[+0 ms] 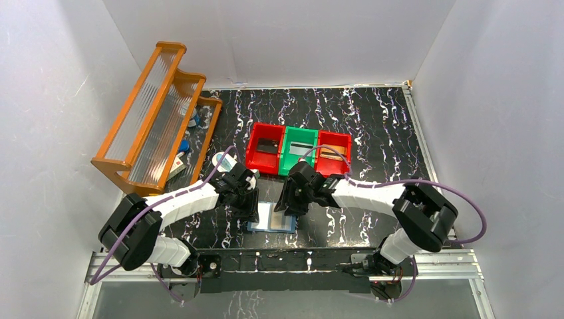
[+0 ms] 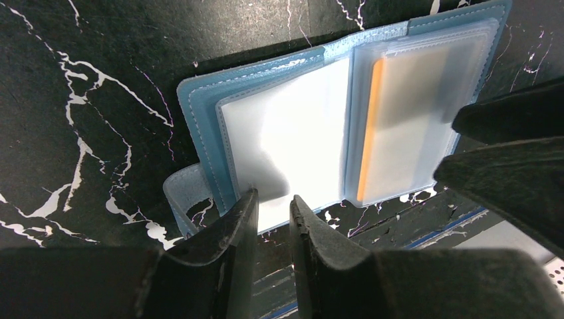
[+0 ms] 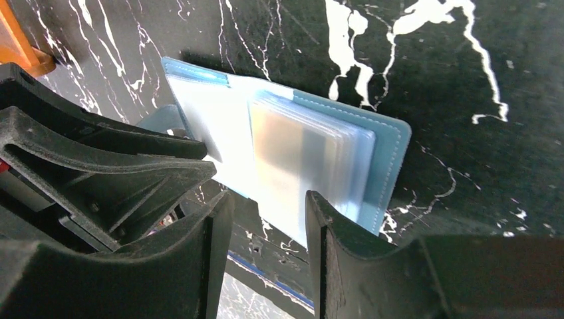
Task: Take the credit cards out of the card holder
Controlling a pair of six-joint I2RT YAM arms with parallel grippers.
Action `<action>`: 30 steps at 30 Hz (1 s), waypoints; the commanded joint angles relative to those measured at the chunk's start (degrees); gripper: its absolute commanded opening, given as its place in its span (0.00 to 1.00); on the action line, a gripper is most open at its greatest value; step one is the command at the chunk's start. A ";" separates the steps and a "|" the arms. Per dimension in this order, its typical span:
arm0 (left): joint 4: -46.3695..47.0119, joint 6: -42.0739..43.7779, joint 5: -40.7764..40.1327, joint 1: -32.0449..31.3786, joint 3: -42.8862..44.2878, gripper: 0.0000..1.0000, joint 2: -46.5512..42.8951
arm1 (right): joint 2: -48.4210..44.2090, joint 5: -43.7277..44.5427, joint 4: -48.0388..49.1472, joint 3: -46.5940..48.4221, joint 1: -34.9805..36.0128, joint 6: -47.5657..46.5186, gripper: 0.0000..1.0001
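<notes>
The blue card holder point(image 1: 273, 218) lies open and flat on the black marbled table, near the front edge. Its left page point(image 2: 286, 146) is pale and looks bare. Its right page is a stack of clear pockets point(image 3: 306, 156) with a tan-orange credit card's edge point(image 2: 377, 126) showing inside. My left gripper point(image 2: 274, 206) stands over the near edge of the left page, jaws a narrow gap apart with nothing between them. My right gripper point(image 3: 269, 203) hangs open over the near edge of the pocket stack, holding nothing. The two grippers are close side by side.
Behind the holder stand a red bin point(image 1: 266, 147), a green bin point(image 1: 299, 149) and another red bin point(image 1: 333, 151), each with a small flat thing inside. A wooden rack point(image 1: 156, 113) fills the far left, with a white-and-blue oval case point(image 1: 225, 161) beside it.
</notes>
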 commanded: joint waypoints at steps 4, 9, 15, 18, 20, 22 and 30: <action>-1.20 0.31 -0.10 0.20 0.55 0.22 -1.20 | 2.59 -1.41 1.99 0.88 0.27 0.14 0.52; -1.20 0.47 -0.01 0.21 0.48 0.22 -1.09 | 0.34 1.05 -1.32 2.43 0.30 -0.97 0.52; -1.25 1.03 -0.02 0.20 0.67 0.22 -0.70 | -2.46 2.99 -2.99 2.54 0.30 -1.38 0.52; -1.29 1.12 -0.04 0.22 0.80 0.22 -0.63 | -1.82 2.36 -2.73 2.30 0.28 -1.16 0.53; -1.29 0.97 0.06 0.19 0.78 0.22 -0.63 | -1.27 1.87 -2.43 2.09 0.28 -0.84 0.53; -1.28 0.88 0.07 0.19 0.80 0.22 -0.63 | -0.74 1.79 -2.35 1.91 0.27 -0.62 0.53; -1.38 0.85 0.07 0.26 0.98 0.22 -0.54 | 1.38 0.10 -0.44 1.29 0.26 -0.89 0.53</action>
